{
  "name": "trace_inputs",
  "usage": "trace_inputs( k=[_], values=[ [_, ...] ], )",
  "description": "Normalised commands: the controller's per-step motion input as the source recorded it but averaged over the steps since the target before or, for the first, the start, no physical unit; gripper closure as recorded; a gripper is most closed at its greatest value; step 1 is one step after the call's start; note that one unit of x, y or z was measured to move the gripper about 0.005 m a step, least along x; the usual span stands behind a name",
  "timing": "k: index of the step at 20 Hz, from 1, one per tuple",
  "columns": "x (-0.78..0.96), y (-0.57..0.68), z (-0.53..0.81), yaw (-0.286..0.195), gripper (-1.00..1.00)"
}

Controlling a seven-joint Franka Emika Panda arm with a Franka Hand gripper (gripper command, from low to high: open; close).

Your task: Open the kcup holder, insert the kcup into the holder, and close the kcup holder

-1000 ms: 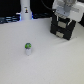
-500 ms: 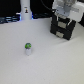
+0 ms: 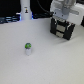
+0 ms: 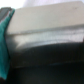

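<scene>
The kcup (image 3: 28,48), a small cup with a green top and whitish body, stands alone on the white table, toward the exterior view's left. The black boxy shape at the back on the exterior view's right is my gripper's fingers. My gripper (image 3: 63,19) hangs from the white arm, far from the kcup. Its black fingers with pale pads show plainly, but I cannot tell whether they are open or shut. The wrist view is a blurred close-up of a surface, pale above and dark below (image 4: 50,47).
A tall white post (image 3: 25,9) with a dark mark stands at the back on the exterior view's left. The white table (image 3: 50,65) spreads between the kcup and my gripper. A teal edge (image 4: 3,42) shows at the side of the wrist view.
The arm has settled slightly lower. The kcup has not moved.
</scene>
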Motion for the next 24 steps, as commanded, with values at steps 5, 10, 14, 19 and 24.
trace_inputs(
  k=[5,10,14,19,24],
  values=[
    [0.95,-0.30,0.19,-0.076,1.00],
    [0.94,-0.33,0.18,-0.080,1.00],
    [0.92,-0.36,0.15,-0.082,1.00],
    [0.88,-0.39,0.12,-0.071,1.00],
    [0.83,-0.42,0.11,-0.070,1.00]
  ],
)
